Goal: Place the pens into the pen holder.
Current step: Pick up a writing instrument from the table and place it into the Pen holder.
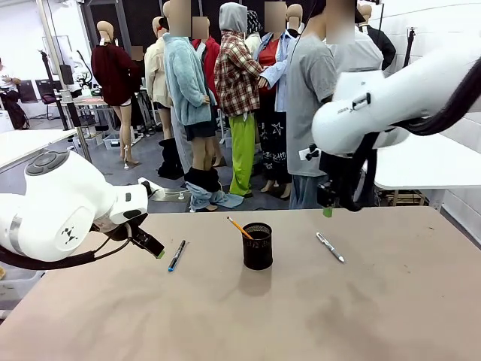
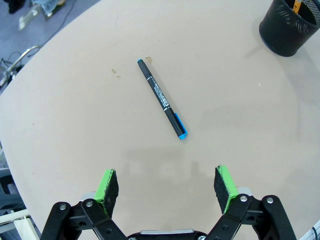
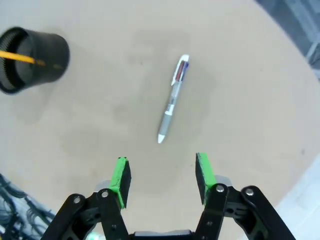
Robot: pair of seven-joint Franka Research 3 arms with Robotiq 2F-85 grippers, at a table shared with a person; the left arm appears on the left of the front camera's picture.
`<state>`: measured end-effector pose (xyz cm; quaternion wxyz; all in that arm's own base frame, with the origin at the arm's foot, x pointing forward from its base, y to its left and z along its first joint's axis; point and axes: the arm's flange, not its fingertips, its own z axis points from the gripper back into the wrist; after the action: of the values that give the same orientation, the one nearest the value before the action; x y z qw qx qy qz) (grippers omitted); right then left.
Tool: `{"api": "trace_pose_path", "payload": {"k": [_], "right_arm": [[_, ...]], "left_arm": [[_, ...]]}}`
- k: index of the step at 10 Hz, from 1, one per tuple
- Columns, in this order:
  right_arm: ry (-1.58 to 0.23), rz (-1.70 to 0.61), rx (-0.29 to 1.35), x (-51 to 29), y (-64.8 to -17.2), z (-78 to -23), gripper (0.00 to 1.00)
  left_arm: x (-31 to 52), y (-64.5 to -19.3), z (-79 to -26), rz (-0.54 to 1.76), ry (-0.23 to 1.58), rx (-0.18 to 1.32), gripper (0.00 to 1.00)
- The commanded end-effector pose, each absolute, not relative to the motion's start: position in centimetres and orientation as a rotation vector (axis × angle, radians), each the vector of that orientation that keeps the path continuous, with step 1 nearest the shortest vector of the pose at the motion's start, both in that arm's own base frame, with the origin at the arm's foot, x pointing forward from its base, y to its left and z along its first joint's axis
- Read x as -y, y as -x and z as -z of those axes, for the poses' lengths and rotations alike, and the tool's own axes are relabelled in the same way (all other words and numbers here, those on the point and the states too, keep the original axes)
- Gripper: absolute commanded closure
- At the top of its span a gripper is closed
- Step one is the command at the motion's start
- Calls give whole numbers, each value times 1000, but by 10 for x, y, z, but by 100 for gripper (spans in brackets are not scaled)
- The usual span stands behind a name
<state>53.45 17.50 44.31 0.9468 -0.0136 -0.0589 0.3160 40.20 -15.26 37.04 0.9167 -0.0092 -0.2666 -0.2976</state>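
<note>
hovering left pincer [image 2: 165, 176] near blue-tipped pen [image 2: 161, 97]; orange pen [image 1: 239, 227] in holder [image 1: 257, 248].

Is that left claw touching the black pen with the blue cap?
Apart. In the left wrist view, bare table separates the dark pen from the open left gripper.

The scene is lit brightly and evenly from overhead. A soft, faint shadow is cast just in front of the pen holder [image 1: 257, 246] on the table [image 1: 391, 301]. In the wrist views the table edge is bowed by the wide lens; in the right one the pen holder is blurred.
</note>
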Motion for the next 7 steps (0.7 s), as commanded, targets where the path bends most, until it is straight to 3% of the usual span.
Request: {"api": "trace_pose_path", "payload": {"k": [1, 7], "right_arm": [[49, -622, 68, -199, -562, -436, 34], [31, -514, -34, -207, -607, -362, 34]], "left_arm": [[151, -402, -371, 608, 21, 550, 0], [151, -402, -371, 608, 21, 550, 0]]}}
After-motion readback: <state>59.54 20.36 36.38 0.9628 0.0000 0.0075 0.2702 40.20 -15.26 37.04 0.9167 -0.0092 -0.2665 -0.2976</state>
